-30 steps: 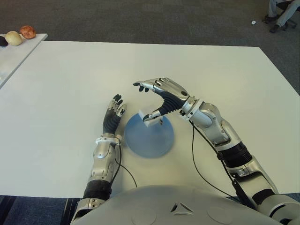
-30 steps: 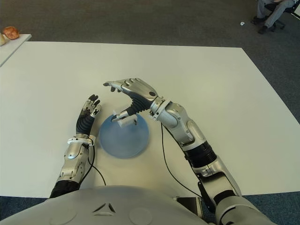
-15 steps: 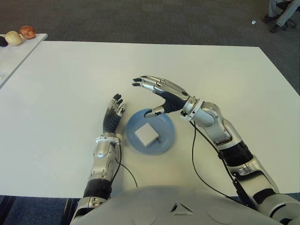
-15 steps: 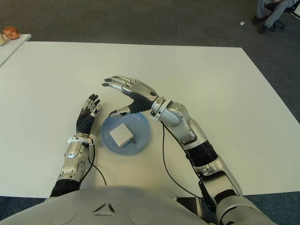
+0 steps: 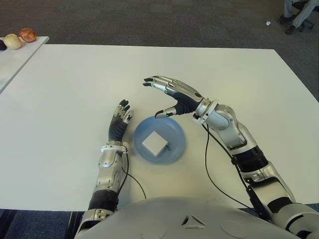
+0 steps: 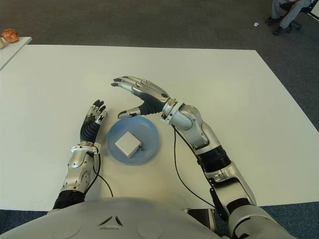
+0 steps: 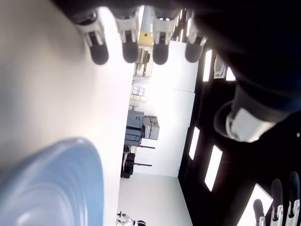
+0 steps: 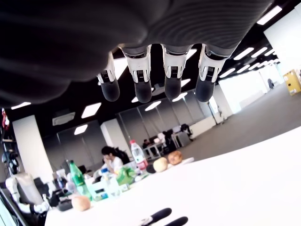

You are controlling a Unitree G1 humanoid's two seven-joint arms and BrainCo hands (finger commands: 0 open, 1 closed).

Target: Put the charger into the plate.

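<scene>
The small white square charger point(image 5: 154, 144) lies inside the round blue plate point(image 5: 175, 151) on the white bench point(image 5: 75, 89), the right hand point(image 5: 172, 94) above, fingers spread and empty, the left hand point(image 5: 119, 123) open beside the plate's left, the placing apparently done.

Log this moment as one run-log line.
charger: lying in blue plate | right hand: open, above plate's far rim | left hand: open, idle, left of plate

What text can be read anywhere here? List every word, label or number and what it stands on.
None can be read.
The white charger in the blue plate shows a plain face.
The white table bears no writing.
Both hands, left and right, show no marks.
</scene>
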